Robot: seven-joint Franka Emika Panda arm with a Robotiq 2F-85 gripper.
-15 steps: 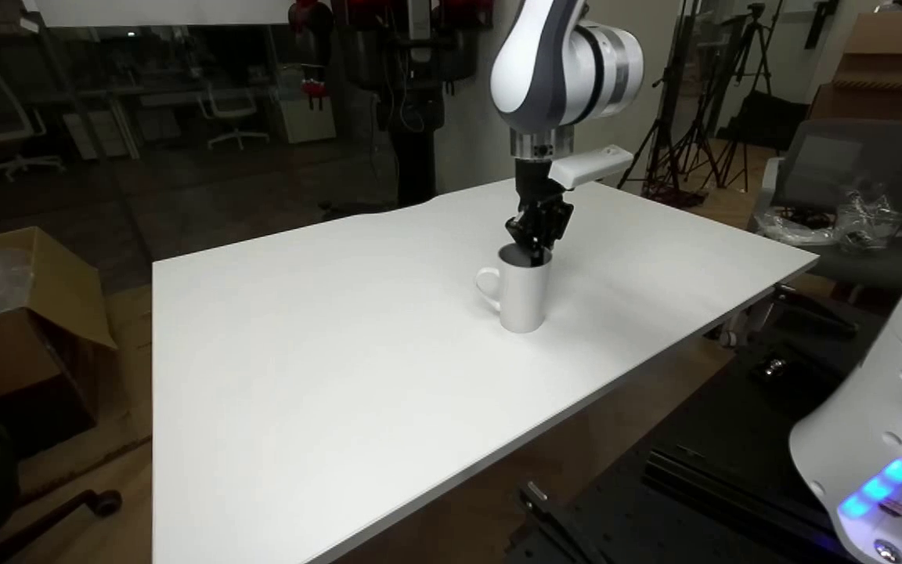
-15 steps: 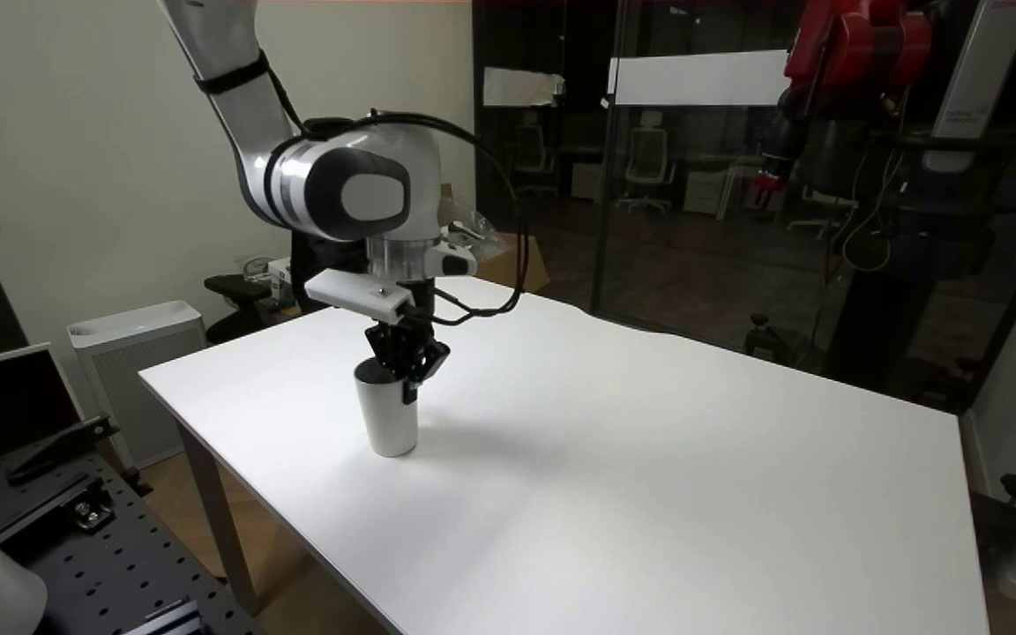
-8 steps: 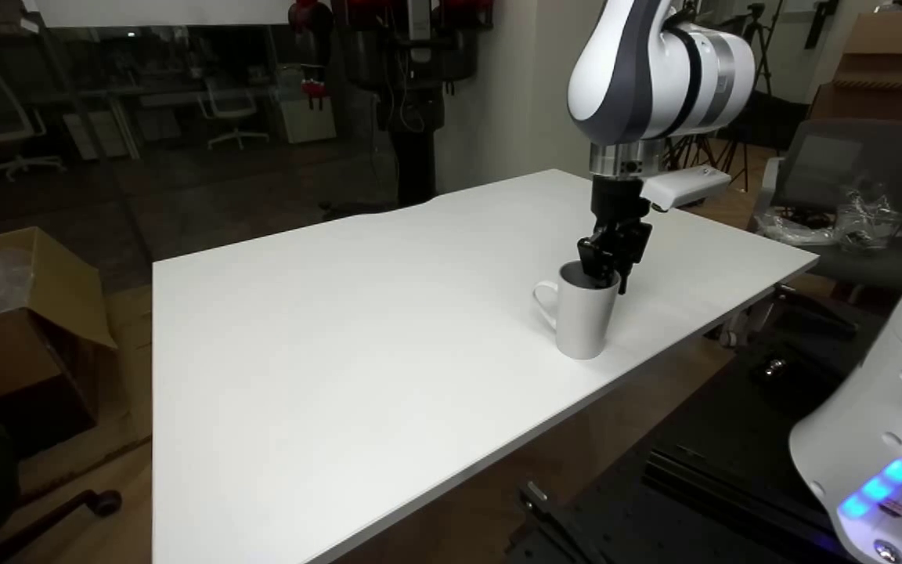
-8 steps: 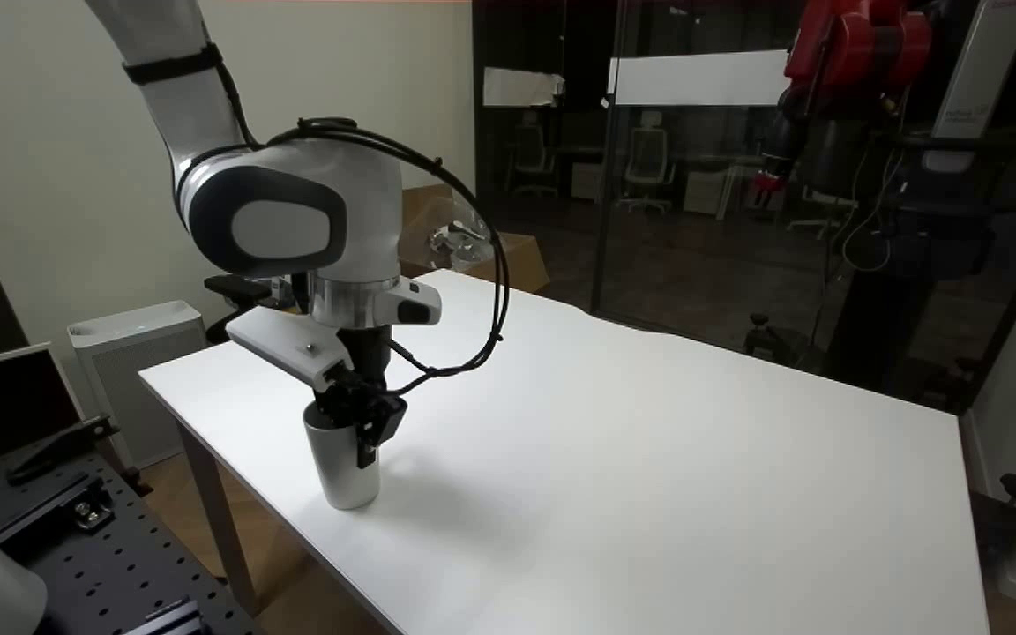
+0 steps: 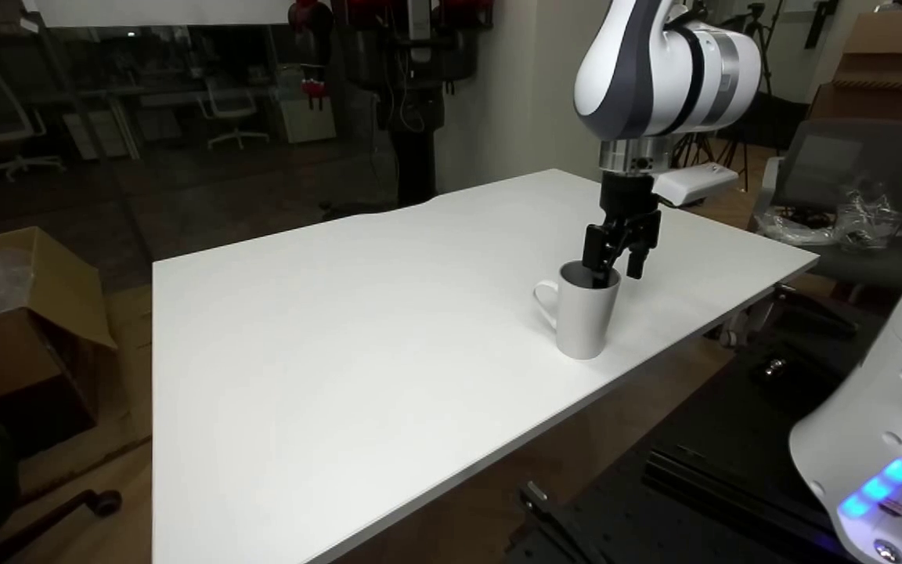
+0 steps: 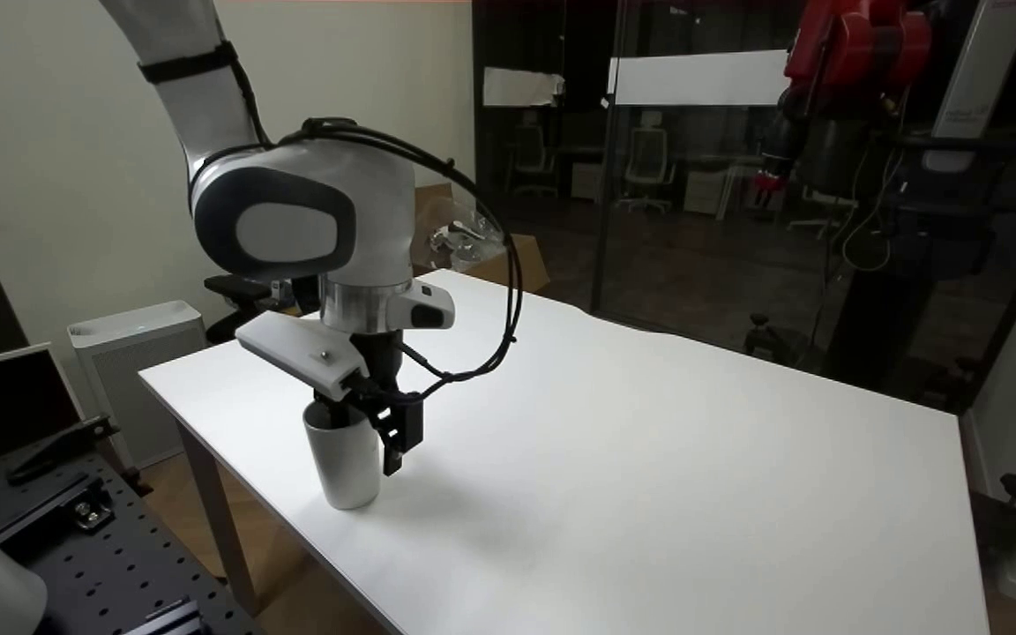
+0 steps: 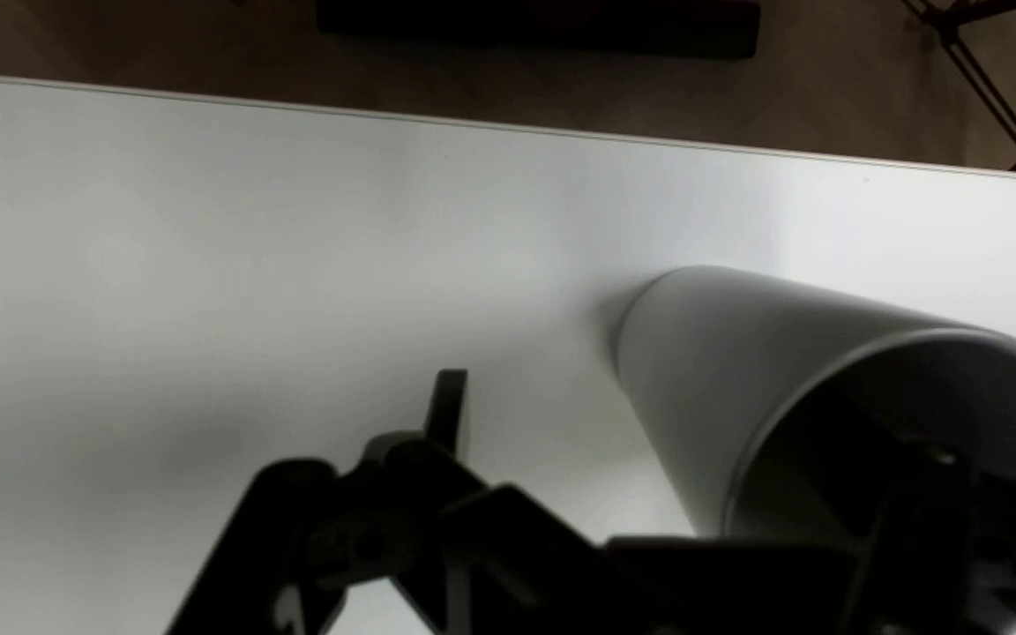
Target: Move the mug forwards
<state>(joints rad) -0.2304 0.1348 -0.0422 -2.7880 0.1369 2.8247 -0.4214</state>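
The white mug [image 5: 582,321] stands upright on the white table near its edge on the robot's side, its handle [image 5: 545,304] pointing left in that exterior view. My gripper [image 5: 618,274] is spread open over the mug's rim. One finger reaches down inside the mug, its tip hidden by the wall. Outside, the opposite finger [image 6: 393,460] hangs apart from the wall. In the wrist view, a wide strip of table shows between that outer finger [image 7: 448,406] and the mug [image 7: 720,353]. Nothing is gripped.
The table edge [image 7: 508,130] runs close by the mug, with floor beyond it. The robot's base [image 5: 874,454] and a black perforated bench [image 6: 120,547] stand past that edge. A cardboard box [image 5: 36,329] sits on the floor off the table's far end.
During the earlier half-second the mug came with the gripper toward the robot's base. Since then the mug has stayed put, while the jaws spread off its wall and the hand shifted slightly.
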